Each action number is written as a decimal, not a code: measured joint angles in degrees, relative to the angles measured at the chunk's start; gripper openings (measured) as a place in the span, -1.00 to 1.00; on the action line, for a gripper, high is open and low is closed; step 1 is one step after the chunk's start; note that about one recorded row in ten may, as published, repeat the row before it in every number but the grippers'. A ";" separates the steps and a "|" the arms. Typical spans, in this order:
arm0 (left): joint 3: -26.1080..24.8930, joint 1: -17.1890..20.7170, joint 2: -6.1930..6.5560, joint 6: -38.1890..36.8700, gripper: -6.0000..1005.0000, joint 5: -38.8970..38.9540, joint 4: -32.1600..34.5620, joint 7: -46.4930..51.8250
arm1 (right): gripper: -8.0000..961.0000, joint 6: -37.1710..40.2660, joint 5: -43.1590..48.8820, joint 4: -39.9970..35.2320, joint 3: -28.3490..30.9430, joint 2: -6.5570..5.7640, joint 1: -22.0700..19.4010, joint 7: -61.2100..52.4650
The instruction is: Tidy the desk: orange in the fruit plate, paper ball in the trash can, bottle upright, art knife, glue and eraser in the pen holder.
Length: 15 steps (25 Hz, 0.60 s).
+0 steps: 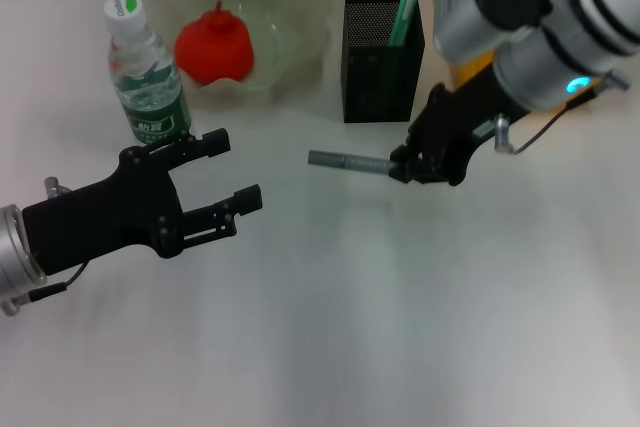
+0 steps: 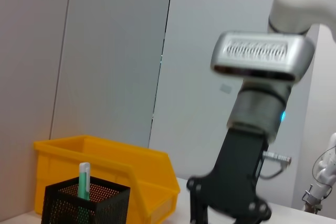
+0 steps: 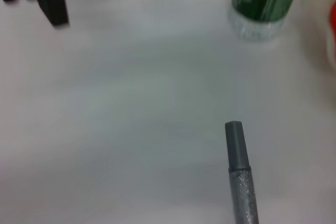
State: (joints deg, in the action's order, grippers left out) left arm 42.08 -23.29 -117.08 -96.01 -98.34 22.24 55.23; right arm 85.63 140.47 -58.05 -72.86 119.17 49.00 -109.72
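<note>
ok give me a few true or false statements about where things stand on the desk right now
1. The orange lies in the fruit plate. True.
2. The bottle lies on its side. False: it stands upright beside the plate.
3. The right hand grips a grey stick. True.
4. The pen holder is empty. False: a green stick stands in it.
5. The left hand holds the bottle. False: it is open and holds nothing.

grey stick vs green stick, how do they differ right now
The grey glittery stick lies level, clamped at one end by the right end effector; the slim green stick stands tilted in the black mesh pen holder. Grey is outside the holder, green already inside. Both are slender stick shapes.
</note>
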 joint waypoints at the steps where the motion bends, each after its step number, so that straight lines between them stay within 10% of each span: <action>1: 0.01 0.00 -0.03 -0.02 0.59 0.00 0.00 -0.04 | -0.70 1.46 0.12 -2.59 0.00 -0.01 -0.30 -0.60; 15: -0.29 -0.09 -0.17 -0.13 0.59 -0.01 0.00 -0.20 | -0.71 8.74 16.79 -28.96 -1.60 0.05 -2.03 -3.43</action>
State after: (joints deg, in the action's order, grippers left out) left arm 41.79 -23.38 -117.25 -96.14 -98.35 22.24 55.03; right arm 94.38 157.26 -87.01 -74.46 119.21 46.96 -113.15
